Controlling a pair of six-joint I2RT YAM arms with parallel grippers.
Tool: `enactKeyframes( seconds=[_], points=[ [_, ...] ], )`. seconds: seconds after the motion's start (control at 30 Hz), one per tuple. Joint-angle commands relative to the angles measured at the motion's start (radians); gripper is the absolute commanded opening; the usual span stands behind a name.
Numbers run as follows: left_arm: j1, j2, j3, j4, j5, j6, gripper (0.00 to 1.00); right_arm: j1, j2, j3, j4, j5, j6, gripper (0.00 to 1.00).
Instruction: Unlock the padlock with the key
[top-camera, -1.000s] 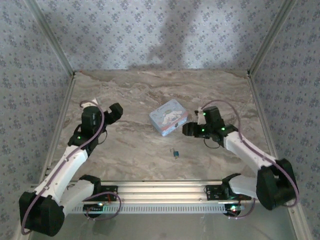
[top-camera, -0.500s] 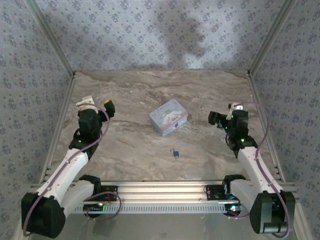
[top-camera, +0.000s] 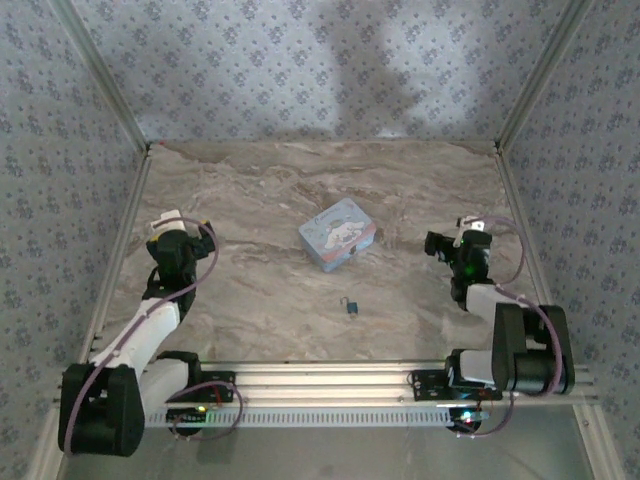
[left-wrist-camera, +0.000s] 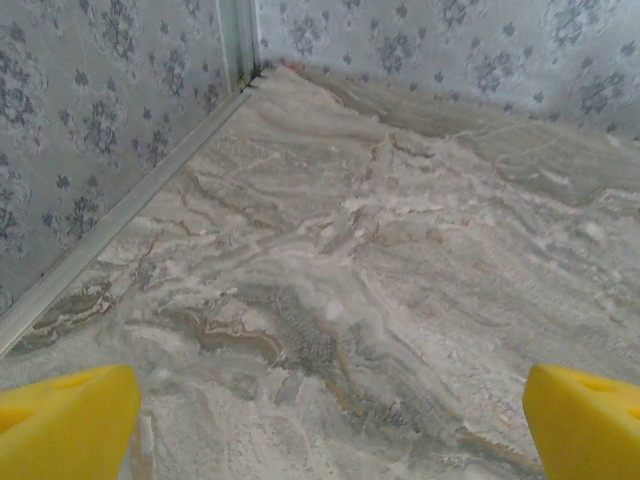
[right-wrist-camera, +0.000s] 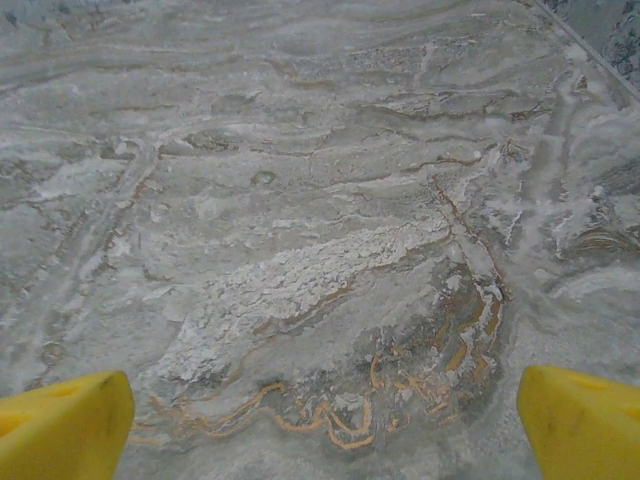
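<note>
The desk has a swirly gray and brown stone look, and walls with little blue flowers stand around it.

The padlock is a tiny dark blue thing. It lies flat on the desk near the front, about in the middle between the two arms. A thin pale bit sticks out from its far left side, and it is too small to tell what that bit is. Just behind the padlock, a little way off and not touching it, sits a pale blue tin with a cartoon picture on its lid.

The left end effector is over the left side of the desk, close to the left wall and well apart from the padlock. In the left wrist view, the left end effector is wide open. Its yellow fingertips sit at the two bottom corners, with bare desk between them and the corner of the walls ahead.

The right end effector is over the right side of the desk, to the right of the tin and well apart from the padlock. In the right wrist view, the right end effector is wide open too. Its yellow fingertips are far apart, with bare desk between them.
</note>
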Motion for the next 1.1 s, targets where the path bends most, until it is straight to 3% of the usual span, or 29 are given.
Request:
enactKeyframes(
  seconds=[0.0,0.27,0.33,0.63,0.87,1.07],
  points=[
    [0.021,0.041,-0.021,0.106,0.043,0.037,0.98,-0.025,0.042,0.002,0.175,-0.047,-0.052,1.00],
    [0.046,0.153,-0.045,0.260,0.130,0.104,0.98,-0.033,0.206,-0.012,0.356,-0.142,-0.072,1.00],
    [0.046,0.172,-0.052,0.289,0.141,0.117,0.98,-0.014,0.191,0.017,0.265,-0.111,-0.089,1.00],
    [0.051,0.293,-0.061,0.417,0.222,0.199,0.98,0.008,0.200,0.032,0.254,-0.071,-0.102,1.00],
    [0.081,0.513,-0.079,0.679,0.314,0.236,0.98,0.013,0.200,0.032,0.251,-0.066,-0.105,1.00],
    [0.132,0.520,0.012,0.508,0.365,0.191,0.98,0.017,0.200,0.035,0.249,-0.061,-0.107,1.00]
  ],
)
